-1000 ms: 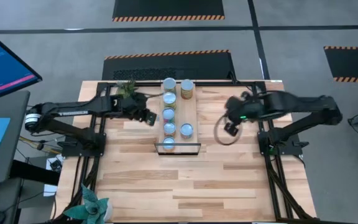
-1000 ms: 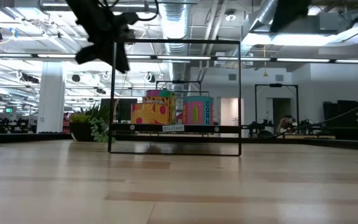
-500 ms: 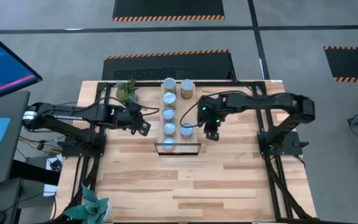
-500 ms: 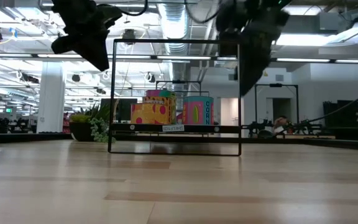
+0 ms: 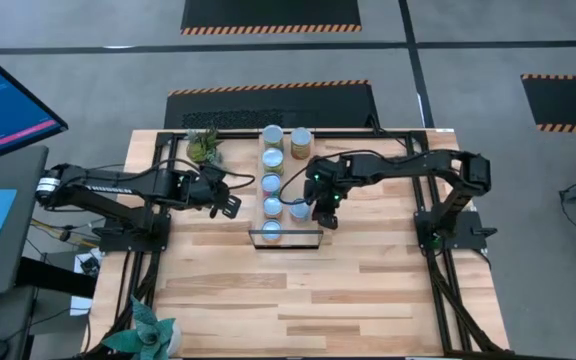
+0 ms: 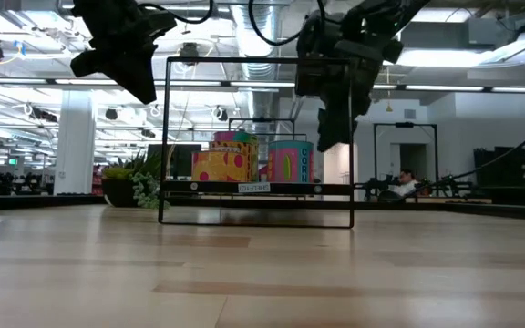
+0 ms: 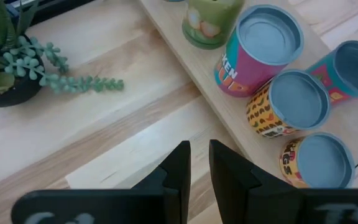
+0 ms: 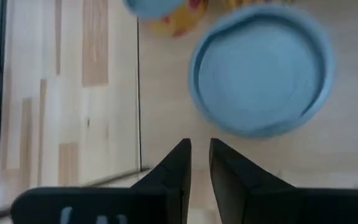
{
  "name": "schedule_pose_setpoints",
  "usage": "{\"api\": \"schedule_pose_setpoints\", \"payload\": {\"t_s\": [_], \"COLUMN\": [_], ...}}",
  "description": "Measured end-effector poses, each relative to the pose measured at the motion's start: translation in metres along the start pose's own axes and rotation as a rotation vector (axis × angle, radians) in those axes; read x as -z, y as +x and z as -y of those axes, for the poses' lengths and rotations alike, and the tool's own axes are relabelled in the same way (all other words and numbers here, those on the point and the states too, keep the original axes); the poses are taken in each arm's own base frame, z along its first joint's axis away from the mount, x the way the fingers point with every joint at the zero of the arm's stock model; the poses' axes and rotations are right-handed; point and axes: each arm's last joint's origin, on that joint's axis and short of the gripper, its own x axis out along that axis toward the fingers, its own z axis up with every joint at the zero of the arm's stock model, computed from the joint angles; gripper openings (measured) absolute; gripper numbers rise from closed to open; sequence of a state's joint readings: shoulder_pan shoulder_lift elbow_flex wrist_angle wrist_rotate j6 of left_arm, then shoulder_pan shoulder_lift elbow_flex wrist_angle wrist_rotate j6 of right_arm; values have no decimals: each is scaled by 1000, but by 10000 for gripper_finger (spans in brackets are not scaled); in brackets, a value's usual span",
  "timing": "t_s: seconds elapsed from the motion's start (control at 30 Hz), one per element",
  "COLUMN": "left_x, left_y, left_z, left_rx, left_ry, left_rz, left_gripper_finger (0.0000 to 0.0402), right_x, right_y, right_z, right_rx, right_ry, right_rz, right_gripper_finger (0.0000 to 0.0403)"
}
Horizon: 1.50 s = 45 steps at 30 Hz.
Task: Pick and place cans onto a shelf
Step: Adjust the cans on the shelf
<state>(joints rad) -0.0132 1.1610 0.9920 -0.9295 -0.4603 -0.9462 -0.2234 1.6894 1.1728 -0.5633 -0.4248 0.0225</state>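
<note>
Several cans (image 5: 272, 183) with silver-blue tops stand upright on the long light-wood shelf (image 5: 313, 175) at the table's middle; its black frame (image 5: 286, 239) is at the near end. In the left wrist view the cans (image 7: 294, 102) show pink, yellow and green sides. My left gripper (image 5: 230, 203) hovers partly open over bare table just left of the shelf, holding nothing. My right gripper (image 5: 323, 215) hangs partly open above the shelf's near right part, beside one can (image 8: 260, 68), and it too holds nothing. In the low view both grippers (image 6: 328, 137) are well above the shelf board.
A small potted plant (image 5: 203, 146) stands at the far left of the table, close to the shelf's far end. Another plant (image 5: 144, 335) sits at the near left corner. Bare slatted tabletop (image 5: 318, 300) lies nearer than the shelf. A monitor (image 5: 8, 110) stands off the left side.
My right gripper has swung from the table's right side toward the shelf, come down and tipped to point more steeply downward, ending over the shelf's near right part. My left gripper has shifted a little toward the near edge, then kept still. The cans have stayed put.
</note>
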Motion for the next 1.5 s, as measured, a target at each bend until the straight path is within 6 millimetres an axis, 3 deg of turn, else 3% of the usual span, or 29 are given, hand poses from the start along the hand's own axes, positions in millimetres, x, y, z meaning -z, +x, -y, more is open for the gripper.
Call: {"api": "schedule_pose_setpoints", "payload": {"t_s": [0.87, 1.07, 1.17, 1.3, 1.5], "left_x": [0, 0, -1, -2, -2], "left_y": [0, -6, -10, -11, -10], "left_z": [0, -3, -6, -8, -8], "left_rx": [2, 35, 26, 0, -9], "left_ry": [11, 40, 37, 36, 35], "left_rz": [-3, -16, 13, 48, 57], "left_gripper_finger": [45, 45, 45, 45, 45], "right_x": [-3, 0, -2, -10, -13], "right_y": [-1, -41, -64, -80, -81], "right_z": [12, 10, 13, 36, 96], "right_rx": [74, 119, 237, 428, 503], "right_ry": [49, 79, 47, 20, 130], "right_rz": [32, -69, 5, 110, 200], "right_gripper_finger": [82, 82, 82, 82, 82]}}
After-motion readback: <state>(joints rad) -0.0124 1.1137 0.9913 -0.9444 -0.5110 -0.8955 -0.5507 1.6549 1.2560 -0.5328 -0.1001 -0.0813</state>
